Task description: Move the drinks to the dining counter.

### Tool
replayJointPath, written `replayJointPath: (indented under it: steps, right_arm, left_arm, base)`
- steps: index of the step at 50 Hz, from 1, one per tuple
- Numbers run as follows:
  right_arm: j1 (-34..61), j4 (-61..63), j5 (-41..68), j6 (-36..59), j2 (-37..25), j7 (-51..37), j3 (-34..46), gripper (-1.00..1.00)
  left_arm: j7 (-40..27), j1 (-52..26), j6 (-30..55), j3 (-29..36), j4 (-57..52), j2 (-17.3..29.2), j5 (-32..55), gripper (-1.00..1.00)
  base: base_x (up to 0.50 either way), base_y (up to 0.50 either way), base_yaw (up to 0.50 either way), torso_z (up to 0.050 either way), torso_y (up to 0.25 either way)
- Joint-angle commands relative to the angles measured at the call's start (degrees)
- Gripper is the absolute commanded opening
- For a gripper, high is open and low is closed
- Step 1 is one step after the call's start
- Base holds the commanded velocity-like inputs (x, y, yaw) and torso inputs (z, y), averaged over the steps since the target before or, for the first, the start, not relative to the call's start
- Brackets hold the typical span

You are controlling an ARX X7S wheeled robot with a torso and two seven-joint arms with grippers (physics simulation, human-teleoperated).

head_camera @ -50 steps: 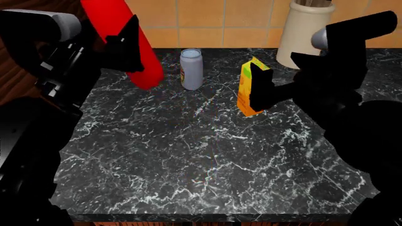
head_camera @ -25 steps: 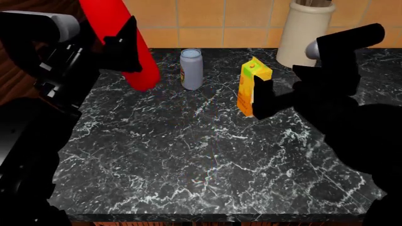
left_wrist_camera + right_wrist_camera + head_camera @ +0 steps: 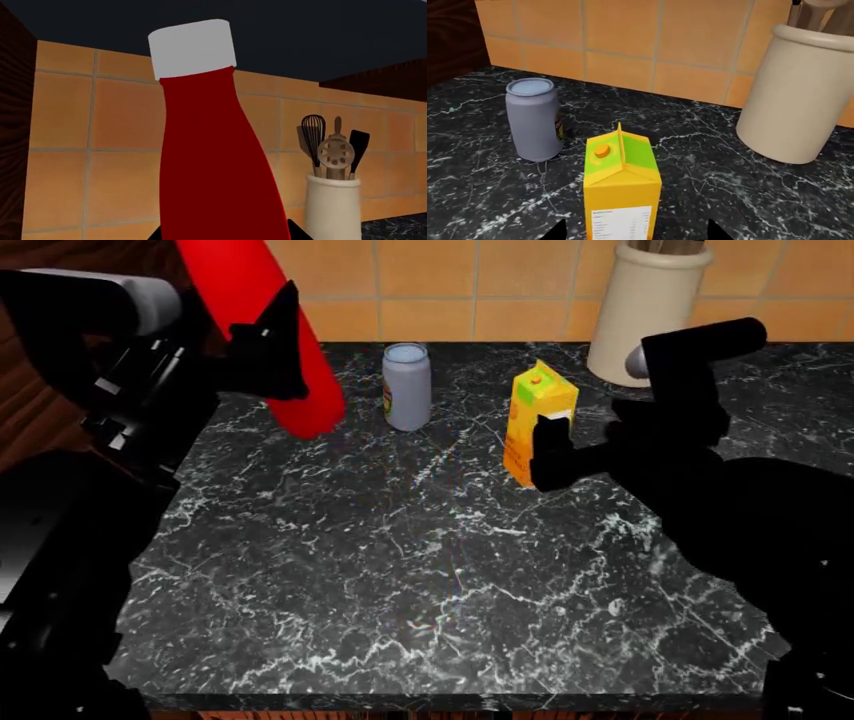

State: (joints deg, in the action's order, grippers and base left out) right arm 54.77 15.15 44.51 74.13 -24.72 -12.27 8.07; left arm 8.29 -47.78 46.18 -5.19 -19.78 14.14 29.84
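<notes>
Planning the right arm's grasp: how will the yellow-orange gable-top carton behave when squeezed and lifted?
The yellow-orange gable-top carton stands tall on a narrow base, so an off-centre nudge could probably tip it. Its flat side panels should suit the right gripper, though they may dent if it is cardboard. The sloped top looks a poor place to grip.

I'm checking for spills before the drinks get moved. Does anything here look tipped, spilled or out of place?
Only the red bottle is off upright: it leans in the left gripper, held. The can and carton stand upright on the marble counter. No spill or damage shows.
</notes>
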Motion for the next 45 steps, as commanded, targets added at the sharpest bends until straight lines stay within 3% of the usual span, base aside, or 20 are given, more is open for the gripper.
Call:
replayJointPath:
  steps: [1, 32, 33, 42, 45]
  right_arm:
    - [1.26, -6.77, -2.99, -4.48, 0.45, 2.98, 4.59, 1.0]
    - [7.21, -28.71, -10.69, -17.32, 4.31, 12.59, 14.83, 1.0]
    - [7.01, -28.11, -10.38, -17.21, 4.2, 12.97, 14.94, -1.0]
    - [3.99, -20.5, -8.35, -18.2, 3.53, 9.88, 11.02, -1.0]
    - [1.74, -15.48, -5.04, -19.94, 3.26, 9.54, 6.29, -1.0]
  left_arm:
    - [-0.23, -0.14, -0.77, 0.15, -0.11, -0.15, 1.46, -1.0]
    - [0.58, 1.18, -2.37, 0.36, 0.24, 1.01, 2.43, -1.0]
    - [0.6, 1.31, -2.39, 0.31, 0.16, 1.1, 2.49, -1.0]
    - [0.69, 2.21, -3.17, 0.32, 0.35, 1.16, 2.61, -1.0]
    - [0.73, 2.39, -3.29, 0.5, 0.42, 1.3, 2.57, -1.0]
  base:
    - [0.0, 0.0, 0.0, 0.0, 0.0]
    - [0.0, 0.0, 0.0, 0.0, 0.001]
    - [0.0, 0.0, 0.0, 0.0, 0.0]
    - [0.0, 0.0, 0.0, 0.0, 0.0]
    - [0.0, 0.0, 0.0, 0.0, 0.004]
